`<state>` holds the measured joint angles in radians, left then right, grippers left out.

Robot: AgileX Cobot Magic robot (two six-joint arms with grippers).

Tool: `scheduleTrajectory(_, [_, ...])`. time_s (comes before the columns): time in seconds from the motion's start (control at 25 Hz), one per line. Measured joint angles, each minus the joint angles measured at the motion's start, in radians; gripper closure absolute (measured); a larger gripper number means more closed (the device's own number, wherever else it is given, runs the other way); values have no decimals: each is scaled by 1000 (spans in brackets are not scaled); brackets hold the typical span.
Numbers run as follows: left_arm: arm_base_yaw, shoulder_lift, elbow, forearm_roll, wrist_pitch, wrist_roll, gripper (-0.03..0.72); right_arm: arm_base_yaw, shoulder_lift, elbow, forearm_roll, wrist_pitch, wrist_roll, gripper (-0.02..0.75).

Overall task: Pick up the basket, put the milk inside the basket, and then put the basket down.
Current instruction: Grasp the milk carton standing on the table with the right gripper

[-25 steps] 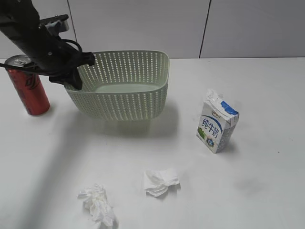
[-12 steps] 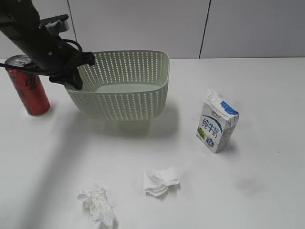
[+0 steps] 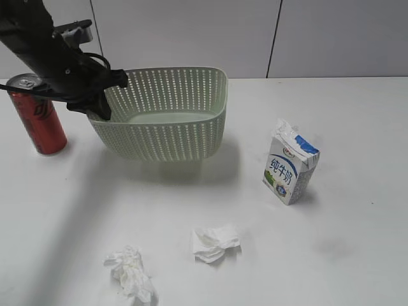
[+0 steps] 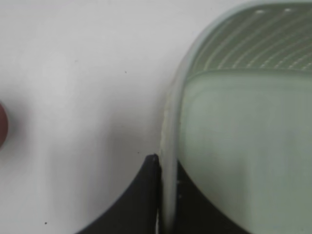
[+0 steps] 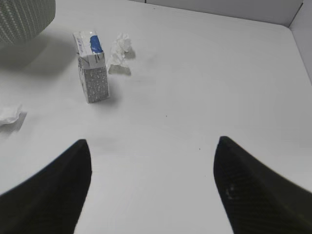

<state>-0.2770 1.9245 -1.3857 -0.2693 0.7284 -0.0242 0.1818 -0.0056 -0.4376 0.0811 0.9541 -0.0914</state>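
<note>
The left gripper pinched the left wall of the basket, which looked raised off the table; the milk stood upright, ahead-left of the spread, empty right gripper, the nearer arm.

**Readable print on the bench**

The milk carries blue Chinese characters — 纯牛奶 — on its white front, under a small brand emblem too small to read. The red can shows dark lettering — illegible.
</note>
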Motion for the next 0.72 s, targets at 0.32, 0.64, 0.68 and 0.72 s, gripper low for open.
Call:
scheduleTrajectory(0.32, [0, 0, 0, -3, 0, 0, 685, 0, 0, 18, 1, -5, 0, 143])
scheduleTrajectory(0.64, [0, 0, 0, -3, 0, -1, 685, 0, -1, -35, 9, -155, 0, 139])
scheduleTrajectory(0.68, [0, 0, 0, -3, 0, -1, 685, 0, -1, -46, 16, -202, -6, 130])
scheduleTrajectory(0.72, [0, 0, 0, -4, 0, -1, 685, 0, 4, -58, 27, -245, -21, 117])
